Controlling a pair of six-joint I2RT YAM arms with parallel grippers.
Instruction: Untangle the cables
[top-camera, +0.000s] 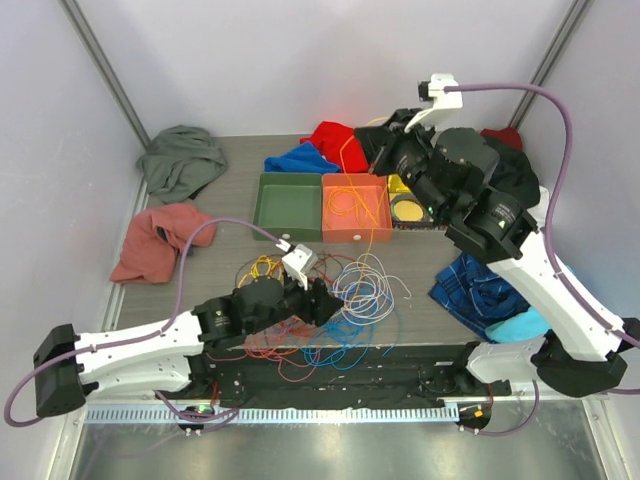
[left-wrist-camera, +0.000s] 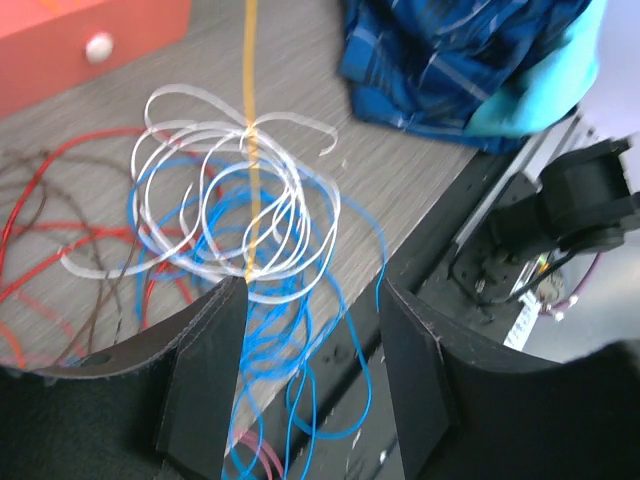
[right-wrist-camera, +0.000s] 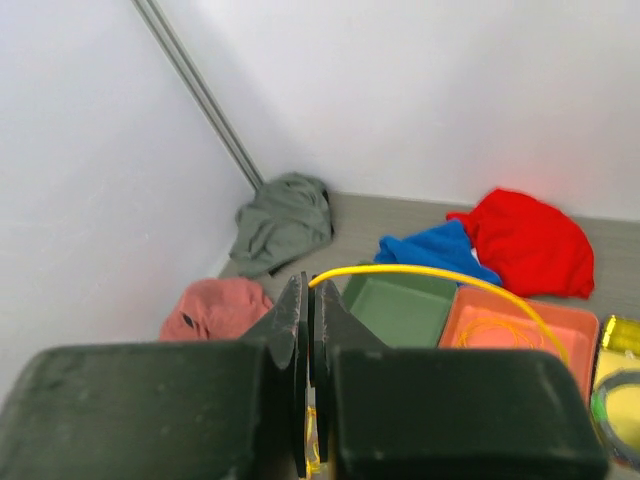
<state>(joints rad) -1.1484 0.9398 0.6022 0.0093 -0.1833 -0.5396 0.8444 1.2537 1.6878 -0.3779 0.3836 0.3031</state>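
Top view: most of the cables lie in one heap on the near-centre counter. Red, blue, white and brown loops overlap there. One coil sits in the orange tray, and the green tray holds nothing. Judged early in the task: one strand partly sorted, the heap left to separate. The left claw hangs low over the heap. The right claw is raised at the far side, and a yellow cable runs down from it.

Left wrist view: the left claw stands fairly wide with nothing gripped. Blue loops lie below the gap and white loops just beyond. Red strands spread to the left. The yellow cable crosses the white loops, taut and straight.

Right wrist view: the right claw is pinched closed on the yellow cable. The cable arcs from the claw toward the orange tray. It reads as thin, springy and prone to snag.
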